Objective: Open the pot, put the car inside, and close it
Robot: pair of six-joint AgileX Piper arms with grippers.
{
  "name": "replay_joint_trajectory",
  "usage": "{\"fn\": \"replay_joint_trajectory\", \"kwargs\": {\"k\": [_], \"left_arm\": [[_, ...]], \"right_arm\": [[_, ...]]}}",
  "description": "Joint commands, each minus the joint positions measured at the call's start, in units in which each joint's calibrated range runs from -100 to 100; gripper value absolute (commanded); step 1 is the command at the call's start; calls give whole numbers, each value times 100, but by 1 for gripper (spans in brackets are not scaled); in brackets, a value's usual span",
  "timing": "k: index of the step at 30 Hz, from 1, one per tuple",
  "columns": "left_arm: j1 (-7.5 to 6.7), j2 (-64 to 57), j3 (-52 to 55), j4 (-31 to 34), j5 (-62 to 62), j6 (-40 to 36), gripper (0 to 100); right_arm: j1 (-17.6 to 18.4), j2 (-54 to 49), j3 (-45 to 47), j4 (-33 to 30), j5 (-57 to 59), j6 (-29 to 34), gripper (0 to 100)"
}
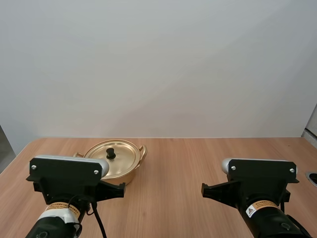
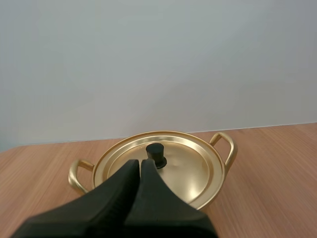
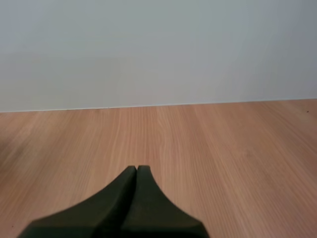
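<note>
A gold pot (image 1: 130,174) with two side handles stands on the wooden table (image 1: 198,163), left of centre, just beyond my left arm. Its gold lid (image 1: 113,157) lies on it with a black knob (image 1: 111,152) in the middle. In the left wrist view the pot (image 2: 203,196) sits directly ahead with the lid (image 2: 188,166) and knob (image 2: 156,154) on top; my left gripper (image 2: 139,162) is shut on nothing, its tips just short of the knob. My right gripper (image 3: 136,169) is shut on nothing over bare wood.
The table's back edge meets a plain pale wall (image 1: 158,64). A dark object (image 1: 313,177) shows at the table's far right edge.
</note>
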Motion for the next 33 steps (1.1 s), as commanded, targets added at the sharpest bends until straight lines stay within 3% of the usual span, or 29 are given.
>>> {"fn": "replay_joint_trajectory", "kwargs": {"k": [1,33], "left_arm": [[2,0,0,-8,-5,2,3],[2,0,0,-8,-5,2,3]], "right_arm": [[87,1,0,-6,-1,33,0],[299,-44,0,36,87,33,0]]}}
